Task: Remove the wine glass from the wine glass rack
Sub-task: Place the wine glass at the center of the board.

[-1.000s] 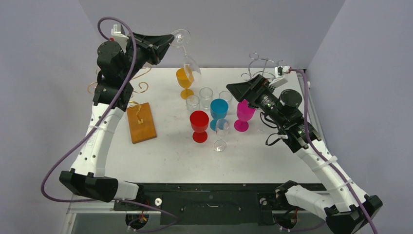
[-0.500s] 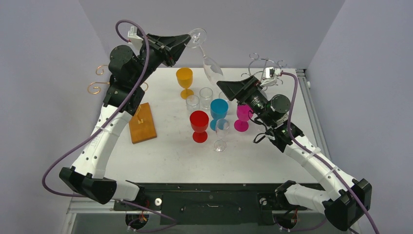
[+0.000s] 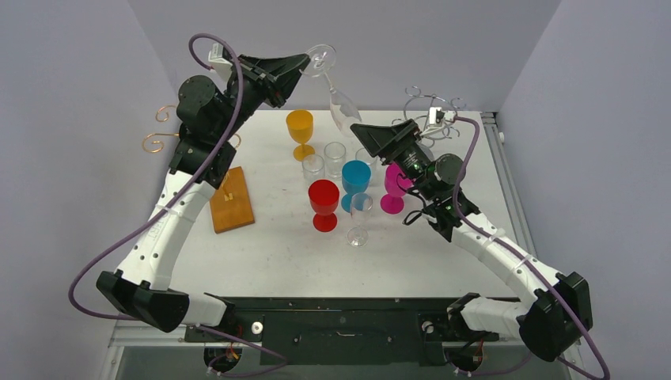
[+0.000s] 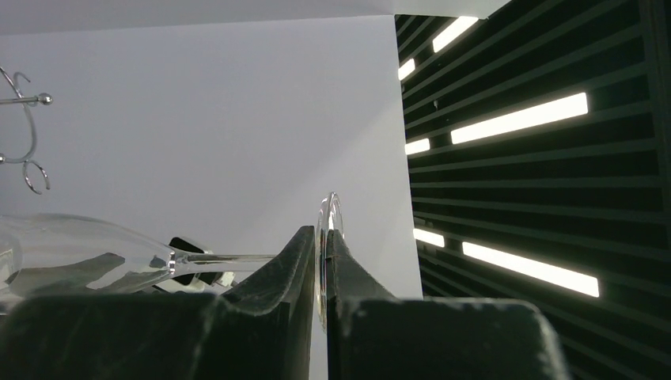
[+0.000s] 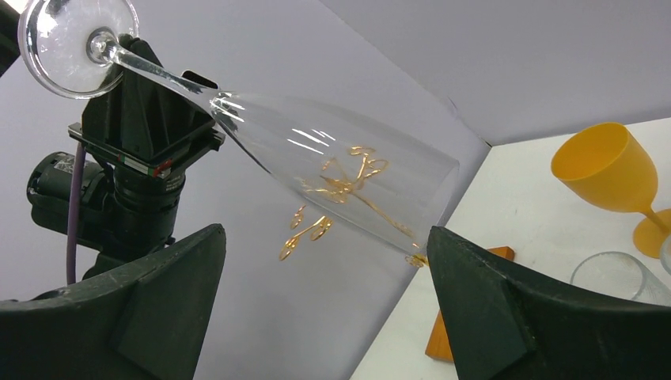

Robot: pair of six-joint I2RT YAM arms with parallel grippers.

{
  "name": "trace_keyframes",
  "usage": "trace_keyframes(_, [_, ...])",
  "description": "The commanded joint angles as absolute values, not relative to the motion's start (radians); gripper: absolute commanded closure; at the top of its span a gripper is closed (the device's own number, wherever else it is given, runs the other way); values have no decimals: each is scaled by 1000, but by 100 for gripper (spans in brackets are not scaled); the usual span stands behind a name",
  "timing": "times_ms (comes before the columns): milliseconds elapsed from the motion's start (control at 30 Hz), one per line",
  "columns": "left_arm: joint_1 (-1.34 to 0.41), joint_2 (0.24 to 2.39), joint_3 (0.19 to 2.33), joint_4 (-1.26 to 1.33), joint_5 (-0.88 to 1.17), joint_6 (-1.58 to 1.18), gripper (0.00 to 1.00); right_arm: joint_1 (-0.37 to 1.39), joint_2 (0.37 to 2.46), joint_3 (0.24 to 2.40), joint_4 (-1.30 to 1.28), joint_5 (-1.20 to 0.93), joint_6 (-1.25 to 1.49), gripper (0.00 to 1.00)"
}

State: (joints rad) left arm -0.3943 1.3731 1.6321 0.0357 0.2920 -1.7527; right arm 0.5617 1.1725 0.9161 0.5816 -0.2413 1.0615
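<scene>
wine glass (image 5: 332, 166) is pinched by left gripper (image 4: 320, 241) | right gripper (image 5: 323, 237) is held wide | risk: foot pried out (thin pinch) by bowl bump

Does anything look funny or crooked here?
Yes. The clear wine glass hangs tilted in the air, bowl down, pinched only by its round foot in the left fingers. The other glasses stand upright.

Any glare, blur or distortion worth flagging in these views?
Top view: even light, soft shadows, sharp. Left wrist: ceiling lights blown out, left pincer near black. Right wrist: white glints on the clear glass; the gold rack looks warped through it.
</scene>
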Motion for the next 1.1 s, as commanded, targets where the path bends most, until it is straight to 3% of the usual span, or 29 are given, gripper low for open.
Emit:
trace_keyframes(0, [-400, 1333, 1649, 126, 310, -1778, 100, 557, 1192, 924, 736, -281, 1104, 8])
trace_keyframes(1067, [-400, 1325, 1656, 138, 300, -1800, 100, 545, 1172, 911, 721, -271, 1093, 8])
